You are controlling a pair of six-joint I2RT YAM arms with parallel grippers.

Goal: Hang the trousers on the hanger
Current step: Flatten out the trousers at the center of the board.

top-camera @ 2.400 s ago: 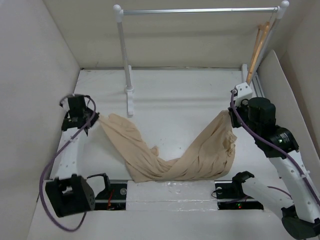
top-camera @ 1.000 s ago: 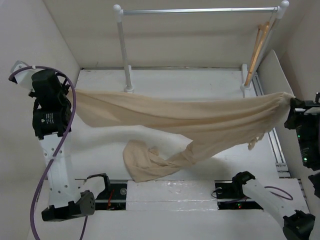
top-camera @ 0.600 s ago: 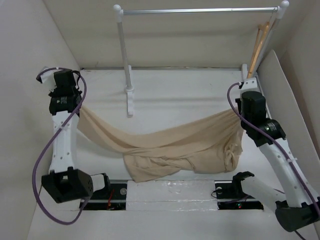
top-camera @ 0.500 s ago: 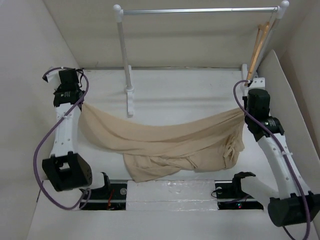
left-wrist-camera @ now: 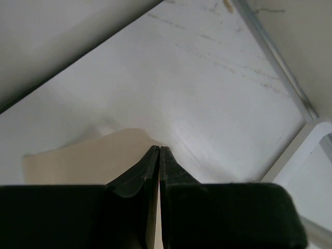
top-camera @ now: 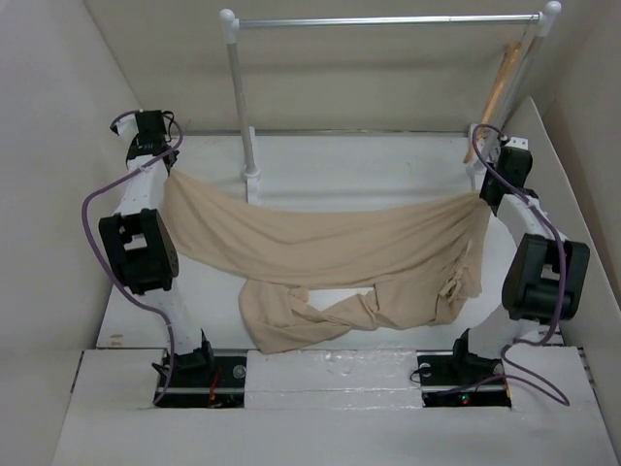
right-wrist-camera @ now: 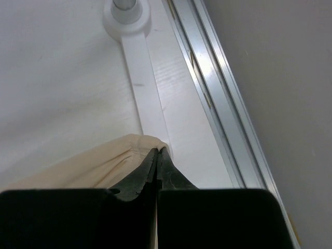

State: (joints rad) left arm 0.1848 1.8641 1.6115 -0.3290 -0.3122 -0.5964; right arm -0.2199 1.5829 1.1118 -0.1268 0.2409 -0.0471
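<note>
The beige trousers [top-camera: 330, 248] hang stretched across the table between my two grippers, and a bunched part [top-camera: 291, 316] lies on the table near the front. My left gripper [top-camera: 167, 175] is shut on the left end of the trousers [left-wrist-camera: 88, 158], fingertips pressed together [left-wrist-camera: 158, 148]. My right gripper [top-camera: 483, 197] is shut on the right end [right-wrist-camera: 98, 163], which folds over its tips [right-wrist-camera: 157, 150]. The wooden hanger [top-camera: 499, 85] leans at the rack's right post, behind and above the right gripper.
A rack with white posts [top-camera: 240, 97] and a silver rail [top-camera: 388, 19] stands at the back. Its right foot [right-wrist-camera: 142, 88] lies just ahead of my right gripper, beside an aluminium track [right-wrist-camera: 218, 93]. Walls close in on both sides.
Both arms have moved a bit farther toward the back corners, pulling the trousers with them. The cloth now spans farther back and flatter, with less of it heaped at the front.
</note>
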